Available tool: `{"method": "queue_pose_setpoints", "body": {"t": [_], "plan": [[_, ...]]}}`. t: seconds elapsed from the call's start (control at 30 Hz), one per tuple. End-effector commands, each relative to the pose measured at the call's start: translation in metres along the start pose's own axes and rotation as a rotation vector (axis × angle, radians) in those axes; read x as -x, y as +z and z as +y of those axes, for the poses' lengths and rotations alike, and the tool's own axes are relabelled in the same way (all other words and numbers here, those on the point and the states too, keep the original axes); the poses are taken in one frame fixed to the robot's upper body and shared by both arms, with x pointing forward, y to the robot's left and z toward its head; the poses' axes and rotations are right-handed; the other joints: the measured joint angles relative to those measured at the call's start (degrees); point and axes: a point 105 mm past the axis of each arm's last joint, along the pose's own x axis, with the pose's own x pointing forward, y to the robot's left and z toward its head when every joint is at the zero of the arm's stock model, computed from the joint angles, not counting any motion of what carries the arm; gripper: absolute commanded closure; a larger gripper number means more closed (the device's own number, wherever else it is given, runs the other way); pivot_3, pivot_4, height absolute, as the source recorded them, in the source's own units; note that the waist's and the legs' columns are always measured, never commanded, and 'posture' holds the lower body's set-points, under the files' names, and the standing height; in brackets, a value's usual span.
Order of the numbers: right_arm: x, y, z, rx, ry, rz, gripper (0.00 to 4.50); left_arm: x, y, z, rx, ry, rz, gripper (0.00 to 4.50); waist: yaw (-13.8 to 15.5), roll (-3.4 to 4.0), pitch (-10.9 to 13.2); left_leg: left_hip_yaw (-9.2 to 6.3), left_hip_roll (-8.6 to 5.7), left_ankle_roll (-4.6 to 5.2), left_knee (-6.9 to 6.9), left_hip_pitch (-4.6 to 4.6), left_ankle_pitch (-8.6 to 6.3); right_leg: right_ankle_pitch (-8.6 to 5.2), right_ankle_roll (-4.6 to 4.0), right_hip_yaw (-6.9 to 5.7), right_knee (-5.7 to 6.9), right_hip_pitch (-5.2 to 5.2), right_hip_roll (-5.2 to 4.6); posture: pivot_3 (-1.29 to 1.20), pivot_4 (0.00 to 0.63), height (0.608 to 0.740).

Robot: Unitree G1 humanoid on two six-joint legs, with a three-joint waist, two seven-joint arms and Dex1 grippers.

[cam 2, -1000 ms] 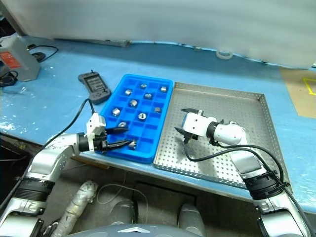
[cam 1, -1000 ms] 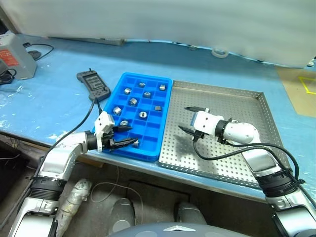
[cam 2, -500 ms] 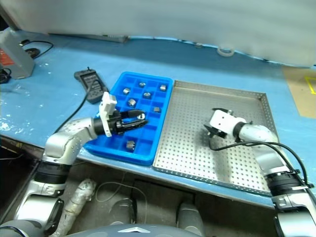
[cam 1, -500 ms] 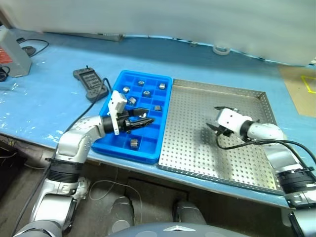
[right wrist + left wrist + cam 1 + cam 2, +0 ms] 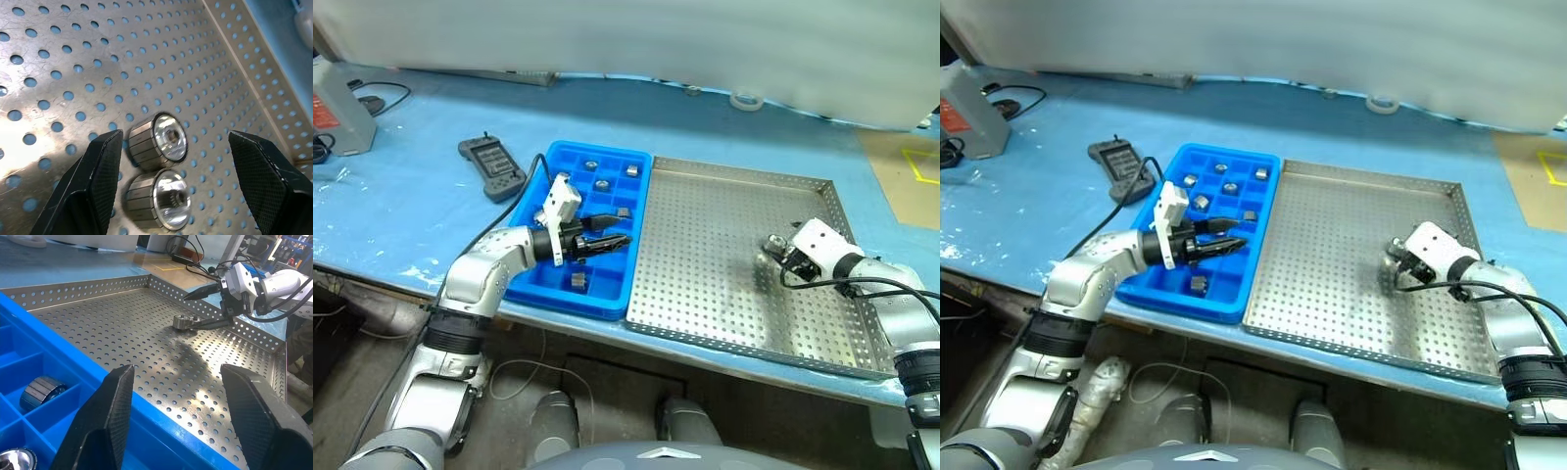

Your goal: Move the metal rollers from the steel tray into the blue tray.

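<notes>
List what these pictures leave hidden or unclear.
- Head views: the metal rollers on the steel tray are screened by the right gripper; their count shows only at the right wrist, where two lie side by side.
- Left eye view: some compartments of the blue tray sit behind the left gripper.
- Left wrist view: one roller in the blue tray stands behind a compartment wall.

right gripper swung right to two rollers; left gripper shifted over blue tray.

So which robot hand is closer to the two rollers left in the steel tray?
The right gripper: its open fingers straddle the rollers in the steel tray. The left gripper hovers over the blue tray.
</notes>
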Motion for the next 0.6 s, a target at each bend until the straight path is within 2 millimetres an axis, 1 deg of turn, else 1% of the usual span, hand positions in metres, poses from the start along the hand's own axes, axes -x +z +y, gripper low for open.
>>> {"method": "queue_pose_setpoints", "body": {"t": [0.03, 0.13, 0.2, 0.37, 0.47, 0.57, 0.6], "plan": [[0.003, -0.012, -0.007, -0.133, -0.047, -0.005, 0.86, -0.003, 0.008, -0.002, -0.038, -0.006, -0.009, 1.54, -0.16, 0.01, 0.00, 0.00, 0.01, 0.05, 0.14, -0.07, -0.03, 0.00, 0.00, -0.01, 0.00, -0.01, 0.00, -0.12, 0.150, 0.740], [0.000, -0.021, -0.005, -0.278, -0.040, 0.002, 0.86, -0.004, 0.006, -0.003, -0.052, -0.004, 0.004, 1.54, -0.46, 0.01, 0.00, 0.01, -0.06, 0.25, 0.42, -0.19, -0.15, -0.03, -0.06, -0.01, 0.06, -0.02, -0.04, -0.13, 0.150, 0.740], [-0.003, -0.026, -0.003, -0.310, -0.042, 0.017, 0.86, -0.005, 0.006, -0.004, -0.047, -0.008, 0.002, 1.54, -0.56, 0.00, 0.00, 0.06, -0.15, 0.37, 0.48, -0.18, -0.22, -0.21, -0.38, -0.01, 0.09, 0.00, -0.06, -0.12, 0.150, 0.740], [-0.004, -0.033, 0.008, -0.384, -0.009, 0.039, 0.86, -0.004, 0.005, -0.003, -0.047, -0.002, 0.006, 1.54, -0.47, 0.00, 0.00, 0.05, -0.22, 0.52, 0.60, -0.13, -0.31, -0.28, -0.56, -0.02, 0.11, 0.11, -0.11, -0.12, 0.150, 0.740], [-0.003, -0.033, 0.017, -0.403, 0.032, 0.030, 1.50, -0.004, 0.005, -0.003, -0.045, 0.004, 0.005, 1.51, -0.43, 0.00, 0.00, 0.04, -0.20, 0.56, 0.61, -0.10, -0.33, -0.28, -0.57, -0.02, 0.12, 0.13, -0.11, -0.12, 0.150, 0.740], [-0.002, -0.034, 0.020, -0.404, 0.038, 0.035, 2.54, -0.004, 0.005, -0.002, -0.043, 0.009, 0.003, 1.51, -0.36, 0.00, 0.00, 0.01, -0.16, 0.56, 0.58, -0.11, -0.33, -0.31, -0.61, -0.02, 0.12, 0.14, -0.11, -0.12, 0.150, 0.740], [-0.002, -0.033, 0.020, -0.407, 0.035, 0.036, 2.72, -0.005, 0.005, -0.002, -0.042, 0.011, 0.003, 1.51, -0.37, -0.01, 0.00, 0.01, -0.16, 0.56, 0.58, -0.11, -0.33, -0.31, -0.62, -0.02, 0.12, 0.14, -0.11, -0.12, 0.150, 0.740]]}}
